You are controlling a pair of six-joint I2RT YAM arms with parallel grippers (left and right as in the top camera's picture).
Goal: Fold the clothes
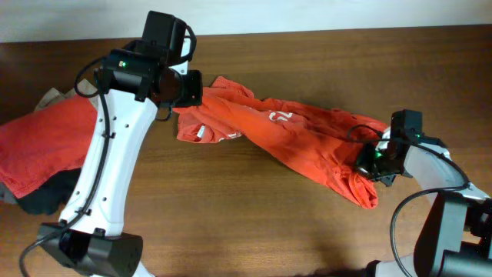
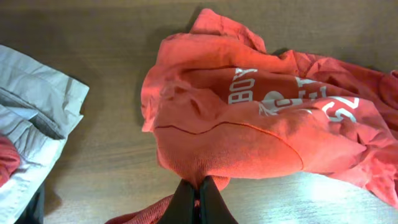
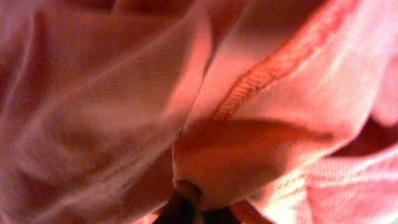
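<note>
— Orange-red T-shirt (image 1: 292, 135): is that the one out on the table (image 1: 254, 231)?

— Yes. It lies crumpled in a long band across the middle of the wooden top, running from upper left down to lower right, with its white print (image 1: 280, 116) facing up.

— Where is the left gripper (image 1: 188, 88)?

— At the shirt's upper-left end. In its wrist view the two fingers (image 2: 185, 205) are pressed together, with a fold of the cloth's edge nipped between them. The rest of the shirt spreads away from them, with part of the lettering readable.

— And the right gripper (image 1: 374, 160)?

— At the opposite end, lower right, down against the fabric just above a bunched corner. Its wrist camera is filled with blurred orange cloth at very close range. A stitched hem (image 3: 261, 81) runs diagonally across that view, and a bulge of fabric sits over the dark fingertips at the bottom edge. The cloth seems gathered there, and the jaws are nearly closed on it.

— Anything else on the table?

— A pile at the far left, well apart from the shirt. A red garment (image 1: 38, 142) lies over a dark garment (image 1: 42, 198). A pale grey garment (image 2: 37, 106) shows in the left wrist view, with bare wood between it and the shirt.
</note>
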